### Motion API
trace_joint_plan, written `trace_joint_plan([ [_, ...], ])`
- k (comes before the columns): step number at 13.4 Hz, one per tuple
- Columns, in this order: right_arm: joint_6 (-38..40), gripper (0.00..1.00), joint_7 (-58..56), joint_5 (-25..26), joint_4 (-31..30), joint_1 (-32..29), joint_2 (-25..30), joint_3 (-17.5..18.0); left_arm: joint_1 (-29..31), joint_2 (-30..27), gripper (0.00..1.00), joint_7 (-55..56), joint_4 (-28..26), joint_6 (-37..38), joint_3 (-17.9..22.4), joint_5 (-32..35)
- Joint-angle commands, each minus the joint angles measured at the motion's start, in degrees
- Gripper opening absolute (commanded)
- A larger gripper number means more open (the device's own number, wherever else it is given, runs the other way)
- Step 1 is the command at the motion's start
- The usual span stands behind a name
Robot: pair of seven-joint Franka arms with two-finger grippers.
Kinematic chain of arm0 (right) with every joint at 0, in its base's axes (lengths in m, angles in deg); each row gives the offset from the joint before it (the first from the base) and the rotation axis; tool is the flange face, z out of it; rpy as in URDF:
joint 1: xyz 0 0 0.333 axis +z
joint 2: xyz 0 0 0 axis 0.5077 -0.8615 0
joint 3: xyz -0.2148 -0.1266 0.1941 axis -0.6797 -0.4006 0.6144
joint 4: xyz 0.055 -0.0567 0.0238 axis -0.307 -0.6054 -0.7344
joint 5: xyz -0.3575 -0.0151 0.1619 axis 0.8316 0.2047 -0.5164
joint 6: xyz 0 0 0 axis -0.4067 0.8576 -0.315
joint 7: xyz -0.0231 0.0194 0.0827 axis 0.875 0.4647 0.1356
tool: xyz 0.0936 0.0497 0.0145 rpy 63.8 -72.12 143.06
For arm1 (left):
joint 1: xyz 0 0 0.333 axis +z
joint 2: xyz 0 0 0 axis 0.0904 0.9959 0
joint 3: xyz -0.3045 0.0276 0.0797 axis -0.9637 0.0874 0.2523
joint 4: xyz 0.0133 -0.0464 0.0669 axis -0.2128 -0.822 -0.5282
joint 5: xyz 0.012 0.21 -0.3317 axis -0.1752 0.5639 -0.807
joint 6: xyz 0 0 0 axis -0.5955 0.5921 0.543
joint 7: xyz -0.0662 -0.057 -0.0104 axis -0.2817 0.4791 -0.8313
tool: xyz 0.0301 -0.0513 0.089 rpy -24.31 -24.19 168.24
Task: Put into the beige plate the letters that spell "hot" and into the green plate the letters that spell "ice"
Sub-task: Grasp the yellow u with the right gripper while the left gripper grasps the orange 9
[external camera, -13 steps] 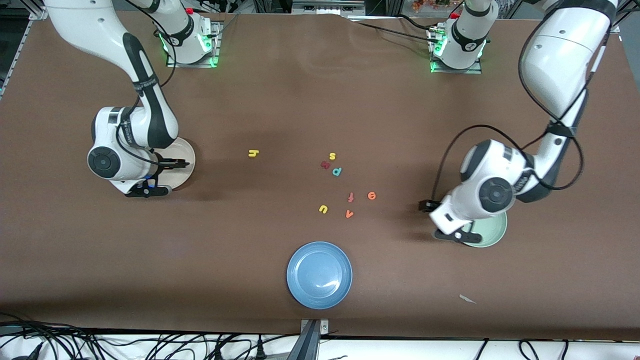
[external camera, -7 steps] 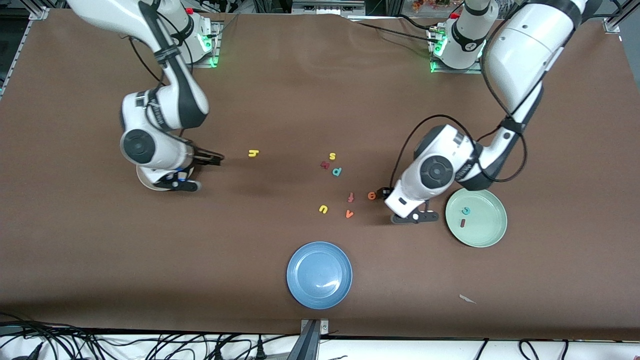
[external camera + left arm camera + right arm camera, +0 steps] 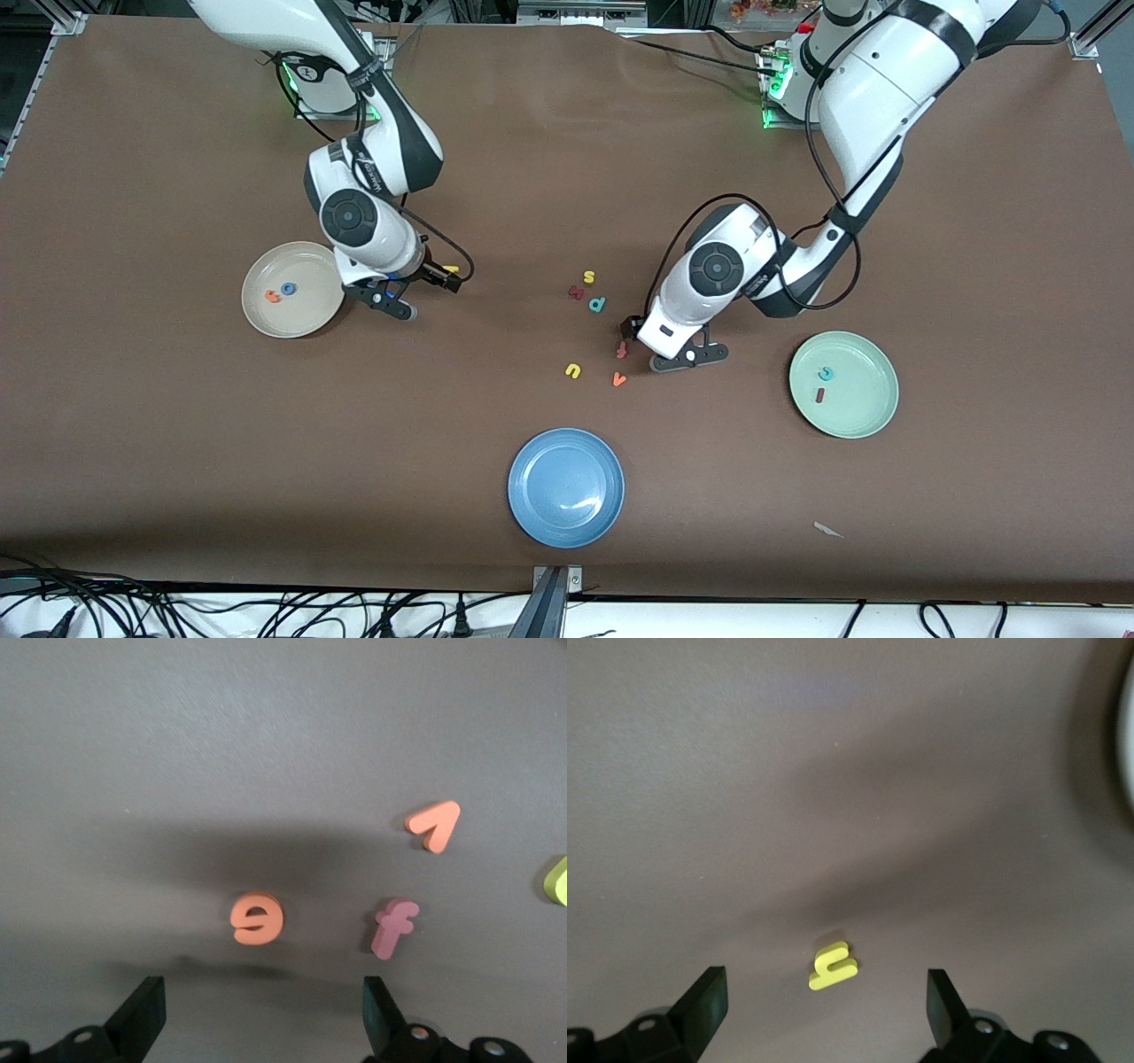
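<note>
My left gripper (image 3: pixel 257 1023) hangs wide open and empty over the orange e (image 3: pixel 258 919); my right gripper (image 3: pixel 824 1010), equally spread and empty, hangs over the yellow h (image 3: pixel 832 966), near the beige plate (image 3: pixel 266 323). The green plate (image 3: pixel 873 416) holds two letters.

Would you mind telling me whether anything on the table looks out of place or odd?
Only a small pale scrap on the bare table, nearer the front camera than the green plate; it belongs to neither the letters nor the plates. Nothing else stands out.
</note>
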Motion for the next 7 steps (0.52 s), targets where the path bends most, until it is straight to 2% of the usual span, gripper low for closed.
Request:
trace_joint_plan([
  [1,-10.0,0.99,1.6,0.3,-7.0,1.2,1.0,0.0,-0.3,1.0,0.94,1.2,0.0,-0.7,0.5,2.9],
  [2,-13.0,0.99,1.5,0.3,-8.3,2.3,0.8,0.0,-0.3,1.3,0.93,1.1,0.3,-0.7,0.6,3.5],
  [5,-13.9,0.94,1.1,4.2,-8.5,3.5,-1.3,0.0,-0.3,2.4,0.88,0.6,1.5,-0.6,0.8,4.1],
  [7,-13.9,0.85,1.0,5.4,-8.6,3.5,-1.5,-0.1,-0.4,2.9,0.81,0.4,1.9,-0.5,0.8,4.1],
])
